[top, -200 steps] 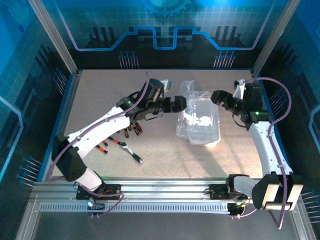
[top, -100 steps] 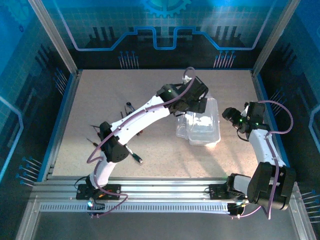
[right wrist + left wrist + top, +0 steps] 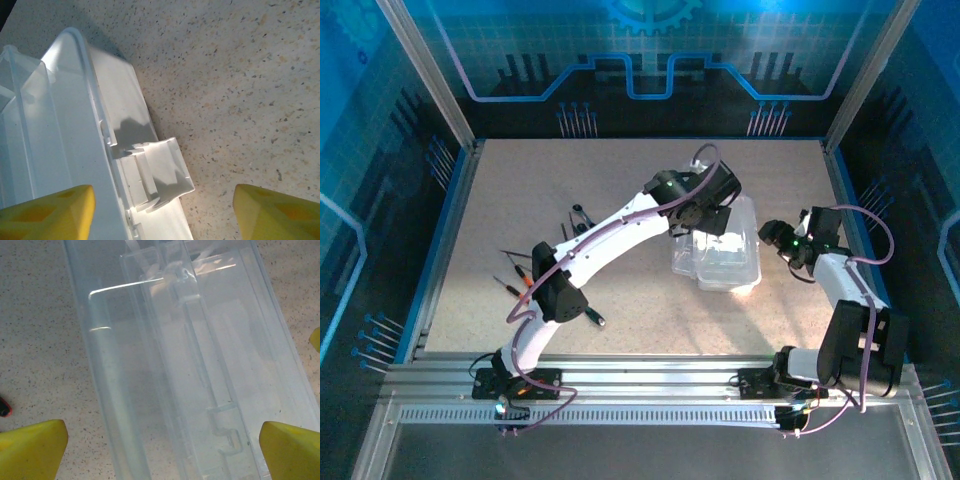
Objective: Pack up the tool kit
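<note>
Top external: I see the clear plastic case (image 3: 725,258) lying on the bench (image 3: 520,170), right of centre, between the two arms. The left arm reaches across, its wrist right above the case's far half. The right arm sits just beside the case's right edge. Loose tools (image 3: 578,216) lie on the bench well left of the case; a tool with a dark green-and-black handle lies nearer the front, by the left arm's elbow. I can't tell the smaller tools apart at this size.

Left wrist: the left fingers (image 3: 31,447) are wide apart, clamped on nothing, yellow tips either side of the case's long ribbed body below. There's a red bit (image 3: 3,408) at the frame's left edge; I can't tell what it is.

Right wrist: the right fingers (image 3: 49,214) are apart and holding nothing. The case's white latch tab (image 3: 161,175) sticks out over the bench in the gap between them, and the left tip overlaps the case's rim.
</note>
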`<state>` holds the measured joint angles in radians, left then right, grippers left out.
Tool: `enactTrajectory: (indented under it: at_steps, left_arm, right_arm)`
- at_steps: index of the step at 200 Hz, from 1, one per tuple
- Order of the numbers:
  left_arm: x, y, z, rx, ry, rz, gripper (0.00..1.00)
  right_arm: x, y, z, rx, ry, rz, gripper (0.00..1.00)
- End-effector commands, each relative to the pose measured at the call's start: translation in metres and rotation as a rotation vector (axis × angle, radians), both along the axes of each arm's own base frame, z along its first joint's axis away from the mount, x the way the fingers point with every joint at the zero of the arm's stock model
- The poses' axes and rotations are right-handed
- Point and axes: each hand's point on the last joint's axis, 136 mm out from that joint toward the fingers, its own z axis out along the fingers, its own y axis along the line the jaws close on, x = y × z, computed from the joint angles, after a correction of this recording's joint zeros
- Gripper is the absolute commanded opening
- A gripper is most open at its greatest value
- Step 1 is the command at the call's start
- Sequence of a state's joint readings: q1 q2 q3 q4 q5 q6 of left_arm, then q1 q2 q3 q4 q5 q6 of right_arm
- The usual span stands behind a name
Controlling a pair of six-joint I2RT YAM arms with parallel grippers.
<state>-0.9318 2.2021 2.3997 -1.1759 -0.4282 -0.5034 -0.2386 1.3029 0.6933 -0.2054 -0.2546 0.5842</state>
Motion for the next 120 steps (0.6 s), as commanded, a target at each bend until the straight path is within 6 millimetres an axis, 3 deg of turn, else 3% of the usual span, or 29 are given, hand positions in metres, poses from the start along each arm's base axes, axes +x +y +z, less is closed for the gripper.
enactTrajectory:
  at_steps: [1,57,97,120]
  left_arm:
    - [-0.004,-0.008,-0.013,0.014,0.024,-0.043,0.98]
    - [-0.008,-0.004,-0.017,0.001,0.019,-0.076,0.87]
    - [-0.013,-0.001,-0.017,-0.154,0.018,-0.107,0.80]
    - [-0.015,0.012,-0.015,-0.227,0.006,-0.102,0.79]
  right_arm:
    - [0.003,0.014,0.000,-0.002,-0.010,0.061,0.73]
    - [0.003,0.025,-0.016,-0.003,0.035,0.096,0.65]
    - [0.005,0.027,-0.025,-0.003,0.059,0.101,0.43]
    - [0.006,0.026,-0.028,-0.007,0.068,0.099,0.37]
